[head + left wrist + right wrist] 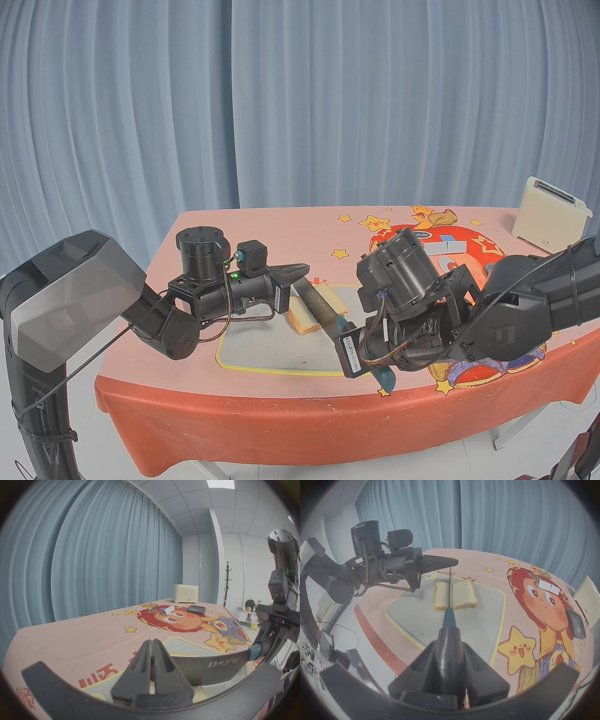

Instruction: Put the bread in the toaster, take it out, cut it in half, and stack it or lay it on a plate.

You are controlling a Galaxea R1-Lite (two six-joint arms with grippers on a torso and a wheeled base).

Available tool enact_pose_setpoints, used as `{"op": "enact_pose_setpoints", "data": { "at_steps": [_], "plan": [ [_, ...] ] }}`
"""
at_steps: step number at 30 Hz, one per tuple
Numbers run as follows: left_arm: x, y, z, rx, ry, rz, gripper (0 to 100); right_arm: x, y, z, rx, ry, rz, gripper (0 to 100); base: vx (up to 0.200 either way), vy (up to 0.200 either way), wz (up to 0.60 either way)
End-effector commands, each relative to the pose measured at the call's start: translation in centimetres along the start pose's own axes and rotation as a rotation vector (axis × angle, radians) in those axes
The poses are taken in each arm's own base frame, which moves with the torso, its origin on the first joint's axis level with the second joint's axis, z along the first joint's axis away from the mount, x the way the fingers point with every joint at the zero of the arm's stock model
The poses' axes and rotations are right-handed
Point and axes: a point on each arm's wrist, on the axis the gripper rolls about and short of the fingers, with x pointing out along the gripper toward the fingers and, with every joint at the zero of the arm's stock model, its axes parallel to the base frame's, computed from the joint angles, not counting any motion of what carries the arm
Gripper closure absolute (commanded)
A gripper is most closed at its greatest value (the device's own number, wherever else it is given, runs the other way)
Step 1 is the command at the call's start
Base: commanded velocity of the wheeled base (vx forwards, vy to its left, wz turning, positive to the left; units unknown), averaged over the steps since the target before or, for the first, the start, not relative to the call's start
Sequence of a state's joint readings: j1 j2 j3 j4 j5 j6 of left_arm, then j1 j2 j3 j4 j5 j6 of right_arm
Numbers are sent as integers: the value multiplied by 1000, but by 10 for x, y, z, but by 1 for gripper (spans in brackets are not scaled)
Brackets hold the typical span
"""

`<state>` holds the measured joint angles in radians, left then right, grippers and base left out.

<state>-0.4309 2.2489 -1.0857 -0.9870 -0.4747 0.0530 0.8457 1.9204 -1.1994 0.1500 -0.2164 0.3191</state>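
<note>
The right pincer (449,644) is clamped on the teal handle of a steel knife (317,304), its blade on edge across the pale toasted bread slice (464,594) at the head view's centre. The left pincer (301,271), pressed together, sits just upper left of the bread. The bread lies on a grey, yellow-rimmed mat (269,344); a cream toaster (550,215) stands at upper right.

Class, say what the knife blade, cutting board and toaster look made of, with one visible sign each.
The knife blade: likely steel, smooth grey sheen. The cutting board: probably plastic, thin, matte grey, yellow rim. The toaster: cream plastic or painted metal, smooth shell; cannot tell which.
</note>
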Motion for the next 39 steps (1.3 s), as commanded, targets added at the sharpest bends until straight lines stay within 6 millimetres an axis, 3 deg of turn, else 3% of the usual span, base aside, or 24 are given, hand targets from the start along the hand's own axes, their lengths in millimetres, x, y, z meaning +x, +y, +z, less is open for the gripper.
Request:
{"op": "enact_pose_setpoints", "data": {
  "at_steps": [1,25,33,39],
  "plan": [
    [0,0,-5,-7,15,-2,100,-1,1,1,1,-8,4,100,0,0,0],
    [-3,-1,-1,-8,10,1,100,6,0,-5,-5,23,-7,100,0,0,0],
    [-2,2,-6,-16,23,30,100,-1,-1,3,5,-12,-1,100,0,0,0],
    [-4,4,-3,-14,15,36,100,6,-4,-4,4,21,-13,100,0,0,0]
  ]
}}
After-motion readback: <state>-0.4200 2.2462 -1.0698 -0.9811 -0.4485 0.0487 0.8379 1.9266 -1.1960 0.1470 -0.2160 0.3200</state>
